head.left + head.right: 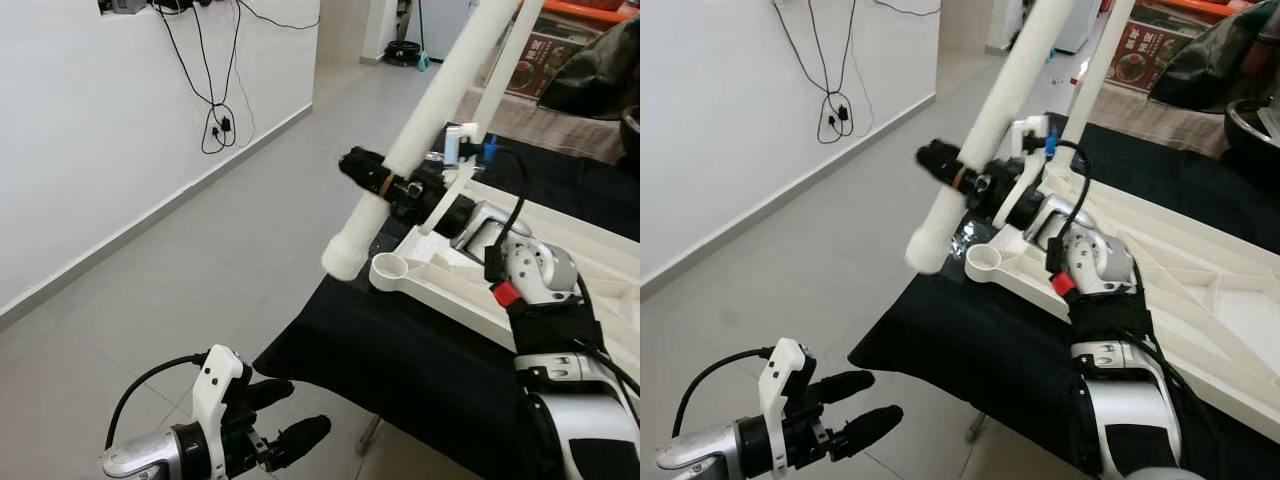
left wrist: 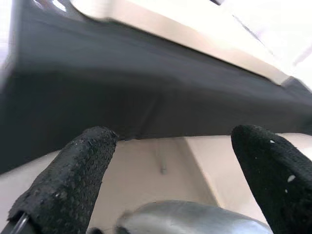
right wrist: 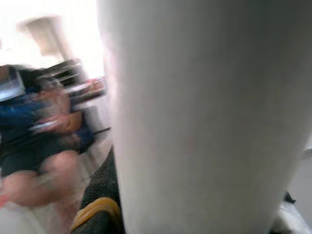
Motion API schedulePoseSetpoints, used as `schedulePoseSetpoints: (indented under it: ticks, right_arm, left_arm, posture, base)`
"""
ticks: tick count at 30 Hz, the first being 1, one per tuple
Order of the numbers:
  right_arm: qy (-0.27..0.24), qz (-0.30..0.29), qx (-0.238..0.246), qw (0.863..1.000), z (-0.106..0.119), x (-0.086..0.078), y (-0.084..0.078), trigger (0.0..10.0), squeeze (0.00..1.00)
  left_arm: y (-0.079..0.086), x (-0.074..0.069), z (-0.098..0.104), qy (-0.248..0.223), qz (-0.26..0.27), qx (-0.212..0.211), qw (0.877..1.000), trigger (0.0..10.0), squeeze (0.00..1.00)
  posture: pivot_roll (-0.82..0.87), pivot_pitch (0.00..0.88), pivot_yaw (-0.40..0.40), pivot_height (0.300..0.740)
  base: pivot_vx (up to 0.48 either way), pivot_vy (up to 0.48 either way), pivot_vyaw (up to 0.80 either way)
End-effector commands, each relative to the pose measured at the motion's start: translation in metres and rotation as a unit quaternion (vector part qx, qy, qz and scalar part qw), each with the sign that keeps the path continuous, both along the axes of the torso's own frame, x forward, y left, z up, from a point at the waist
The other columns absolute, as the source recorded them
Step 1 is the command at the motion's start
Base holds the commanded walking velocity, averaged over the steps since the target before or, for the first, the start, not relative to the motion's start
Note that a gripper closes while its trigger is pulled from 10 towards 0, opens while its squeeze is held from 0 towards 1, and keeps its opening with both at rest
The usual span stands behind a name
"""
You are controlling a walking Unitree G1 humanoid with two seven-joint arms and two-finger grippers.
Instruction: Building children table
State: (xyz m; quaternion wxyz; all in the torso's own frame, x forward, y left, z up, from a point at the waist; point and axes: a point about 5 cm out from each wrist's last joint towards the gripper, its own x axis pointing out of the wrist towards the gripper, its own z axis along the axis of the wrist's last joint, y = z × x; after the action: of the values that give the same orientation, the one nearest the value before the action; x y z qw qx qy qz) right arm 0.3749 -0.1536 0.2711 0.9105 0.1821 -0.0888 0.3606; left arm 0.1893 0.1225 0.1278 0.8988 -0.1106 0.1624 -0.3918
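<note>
Right gripper [image 1: 378, 180] clamped around white table leg [image 1: 420, 130], held tilted above socket [image 1: 388, 268] at corner of upturned white tabletop [image 1: 560, 250] on black cloth [image 1: 400, 360]. Left gripper [image 1: 275, 415], fingers apart, low beside cloth edge.

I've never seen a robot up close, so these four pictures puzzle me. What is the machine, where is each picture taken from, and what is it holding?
This is a humanoid robot seen through its own cameras. The two wide pictures come from the two eyes in its head, looking down; the other two come from cameras on its wrists, looking along its black fingers.

The right gripper is shut on a long white table leg, held tilted above a round socket at the corner of the white tabletop. The tabletop lies upside down on a surface covered in black cloth. In the right wrist picture, the leg looks huge because it is so close.

The left gripper hangs low, open and empty, beside the cloth's edge.
</note>
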Motion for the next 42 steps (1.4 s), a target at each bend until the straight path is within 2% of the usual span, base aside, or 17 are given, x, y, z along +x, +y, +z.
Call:
schedulePoseSetpoints:
  ticks: [1,3,4,5,8,12,16,20,26,34,42]
  right_arm:
    - [-0.011,-0.119,-0.012,0.993,0.004,0.010,-0.010,0.0,0.00]
    - [-0.030,-0.238,-0.037,0.970,0.004,0.015,-0.015,0.0,0.00]
    - [-0.030,-0.238,-0.037,0.970,0.004,0.015,-0.015,0.0,0.00]
    - [-0.045,-0.260,-0.053,0.963,0.001,0.012,-0.013,10.0,0.00]
    - [-0.070,-0.282,-0.065,0.955,-0.005,0.001,-0.004,10.0,0.00]
    - [-0.070,-0.279,-0.059,0.956,-0.008,-0.003,-0.001,10.0,0.00]
    - [-0.071,-0.280,-0.047,0.956,-0.011,-0.007,0.005,10.0,0.00]
    - [-0.076,-0.280,-0.035,0.956,-0.010,-0.007,0.009,10.0,0.00]
    - [-0.083,-0.303,-0.025,0.949,-0.010,-0.007,0.014,10.0,0.00]
    - [-0.082,-0.306,-0.026,0.948,-0.010,-0.008,0.015,10.0,0.00]
    - [-0.083,-0.310,-0.028,0.947,-0.010,-0.009,0.015,10.0,0.00]
  left_arm:
    - [0.003,0.010,0.007,-0.039,0.062,0.015,0.997,10.0,0.00]
    - [0.006,0.024,0.018,-0.086,0.147,0.029,0.985,10.0,0.00]
    - [0.006,0.024,0.018,-0.086,0.147,0.029,0.985,10.0,0.00]
    - [0.008,0.028,0.024,-0.105,0.178,0.034,0.978,10.0,0.00]
    - [0.011,0.035,0.037,-0.144,0.232,0.047,0.961,10.0,0.00]
    - [0.012,0.037,0.042,-0.155,0.242,0.046,0.957,10.0,0.00]
    - [0.021,0.044,0.055,-0.195,0.277,0.064,0.939,10.0,0.00]
    - [0.026,0.048,0.060,-0.209,0.288,0.068,0.932,10.0,0.00]
    - [0.025,0.052,0.060,-0.218,0.299,0.069,0.926,10.0,0.00]
    - [0.023,0.053,0.058,-0.217,0.302,0.072,0.925,10.0,0.00]
    - [0.026,0.056,0.058,-0.208,0.313,0.068,0.924,10.0,0.00]
  posture:
    - [0.11,0.089,-0.100,0.740]
    - [0.12,0.089,-0.104,0.740]
    - [0.12,0.089,-0.104,0.740]
    - [0.12,0.088,-0.106,0.740]
    - [0.12,0.083,-0.106,0.740]
    - [0.12,0.077,-0.109,0.740]
    - [0.12,0.063,-0.107,0.740]
    - [0.13,0.049,-0.109,0.740]
    - [0.13,0.045,-0.110,0.740]
    - [0.12,0.046,-0.108,0.740]
    - [0.13,0.048,-0.108,0.740]
  base:
    - [0.000,0.000,0.00]
    - [0.000,0.000,0.00]
    - [0.000,0.000,0.00]
    - [0.000,0.000,0.00]
    - [0.000,0.000,0.00]
    - [0.000,0.000,0.00]
    - [0.000,0.000,0.00]
    - [0.272,0.000,0.00]
    - [0.314,0.000,0.00]
    - [0.324,0.000,0.00]
    - [0.000,0.000,0.00]
